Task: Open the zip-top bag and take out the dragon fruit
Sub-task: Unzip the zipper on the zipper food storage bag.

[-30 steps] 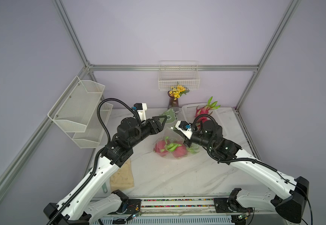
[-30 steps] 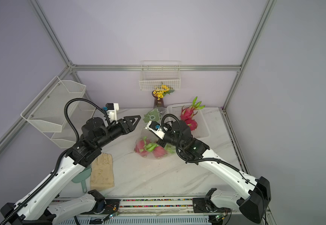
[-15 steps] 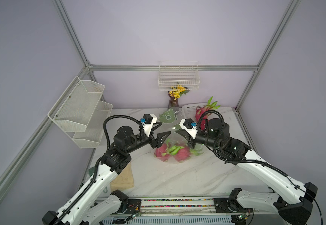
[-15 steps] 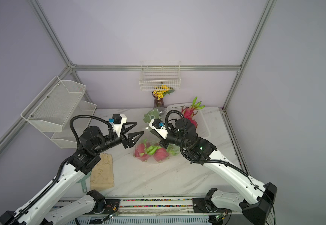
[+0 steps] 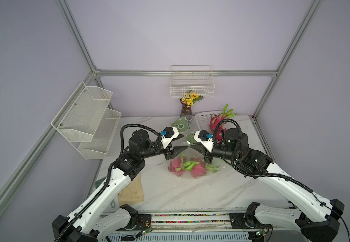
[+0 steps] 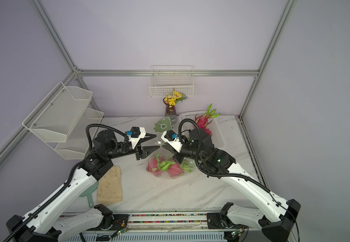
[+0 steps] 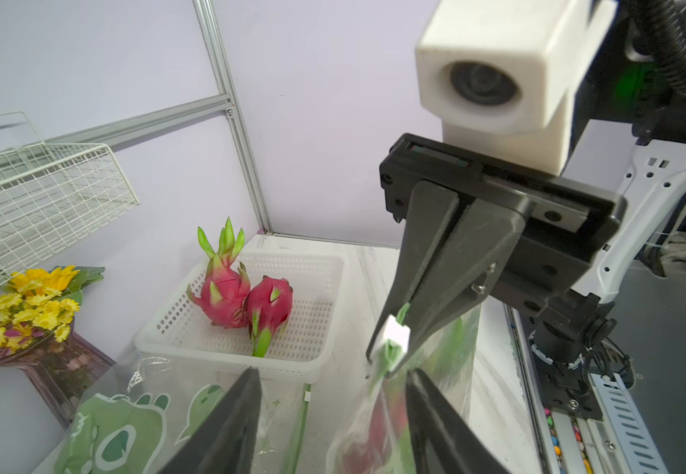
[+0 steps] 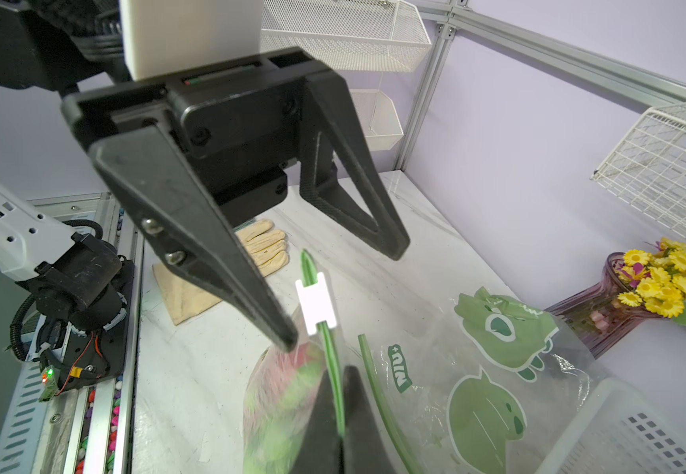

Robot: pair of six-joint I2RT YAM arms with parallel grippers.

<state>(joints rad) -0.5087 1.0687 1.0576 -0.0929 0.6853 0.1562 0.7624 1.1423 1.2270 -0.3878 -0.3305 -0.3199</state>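
Left pincer (image 6: 157, 141) hangs with jaws apart at the white slider (image 8: 316, 303) of the zip-top bag (image 8: 493, 340), seemingly poised to pull it. Right pincer (image 5: 193, 147) is clamped on the bag's green zip strip (image 8: 330, 357), holding the mouth up taut as an anchor. Dragon fruit (image 5: 175, 166) lie inside the bag on the counter (image 5: 191, 194), two more in the white basket (image 7: 316, 271) behind it.

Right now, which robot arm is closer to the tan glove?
Left. The left arm runs right alongside the glove near the table's front. The right arm rises on the opposite side, with the bagged dragon fruit lying between.
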